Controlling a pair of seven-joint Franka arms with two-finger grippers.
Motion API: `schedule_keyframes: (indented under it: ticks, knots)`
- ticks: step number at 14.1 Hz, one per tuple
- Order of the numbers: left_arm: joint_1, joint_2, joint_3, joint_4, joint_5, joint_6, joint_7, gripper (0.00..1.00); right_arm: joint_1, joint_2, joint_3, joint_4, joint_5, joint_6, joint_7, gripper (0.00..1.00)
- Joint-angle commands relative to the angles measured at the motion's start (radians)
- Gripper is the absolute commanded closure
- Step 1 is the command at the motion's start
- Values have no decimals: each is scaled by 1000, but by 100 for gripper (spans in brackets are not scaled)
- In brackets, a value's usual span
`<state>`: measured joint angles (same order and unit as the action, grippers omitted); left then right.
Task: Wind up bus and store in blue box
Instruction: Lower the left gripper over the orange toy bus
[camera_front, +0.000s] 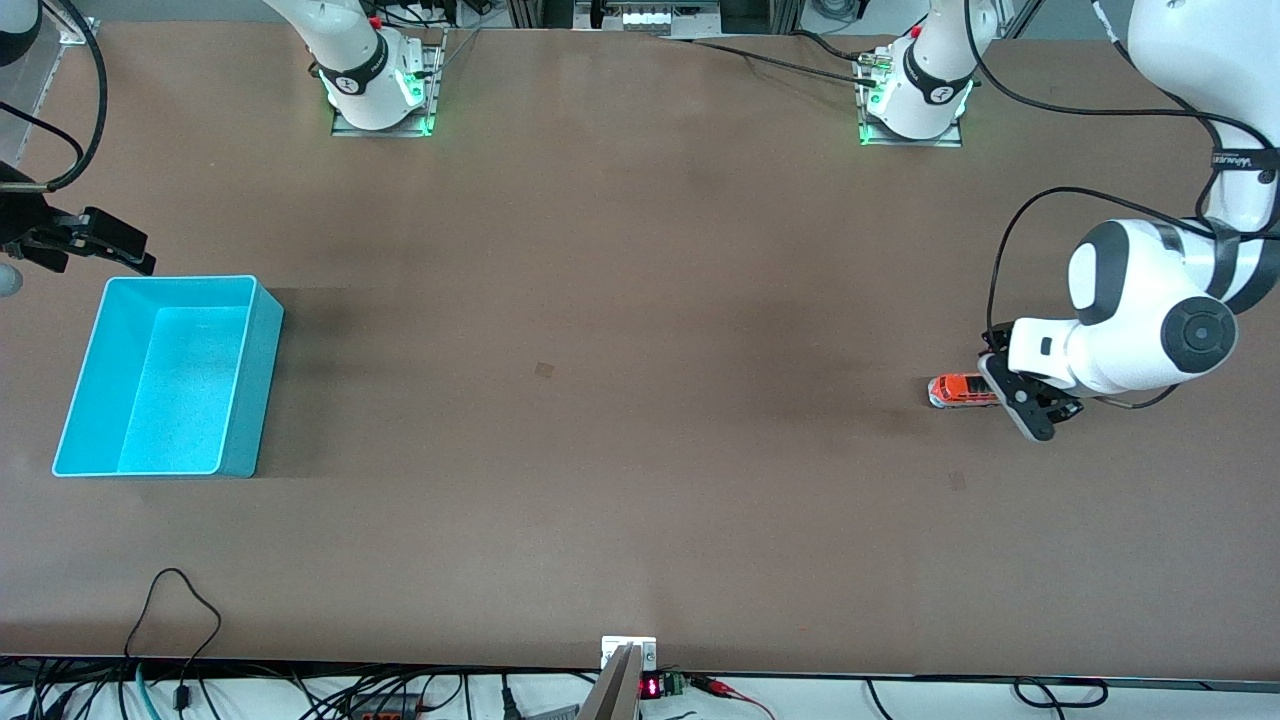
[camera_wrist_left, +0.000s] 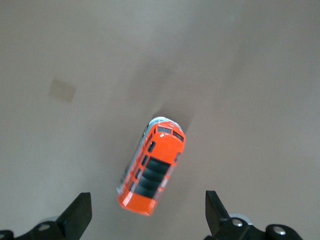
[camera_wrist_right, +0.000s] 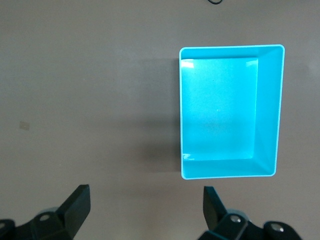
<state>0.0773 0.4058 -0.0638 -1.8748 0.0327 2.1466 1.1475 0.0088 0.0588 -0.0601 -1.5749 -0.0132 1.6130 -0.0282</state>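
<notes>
A: Front view: what is sitting on the brown surface (camera_front: 620, 330)?

B: One orange bus (camera_front: 962, 391) is lying on its wheels toward the left arm's end; one blue box (camera_front: 262, 370) is standing empty toward the right arm's end, well apart from it; two arms are showing.

A: Why is the left tool (camera_front: 1035, 400) where it is?

B: It is hovering right over the bus, fingers (camera_wrist_left: 80, 215) spread wide and pinching nothing; I am judging it is lining up to grasp the toy for winding.

A: And the right tool (camera_wrist_right: 145, 210)?

B: It is waiting just beside the box, likewise spread and empty; probably it is staying near where the bus is meant to end up.
</notes>
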Motion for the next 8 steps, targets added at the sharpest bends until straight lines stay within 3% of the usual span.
schedule_keyframes:
  ticks: [1,8]
  knots:
    - [13,14,-4,-55,9,137,266,0,-4,-10,0,3,19,-13,13,0]
    - [32,31,-4,-127,9,180,396,0,-1,-10,2,3,24,-13,13,0]
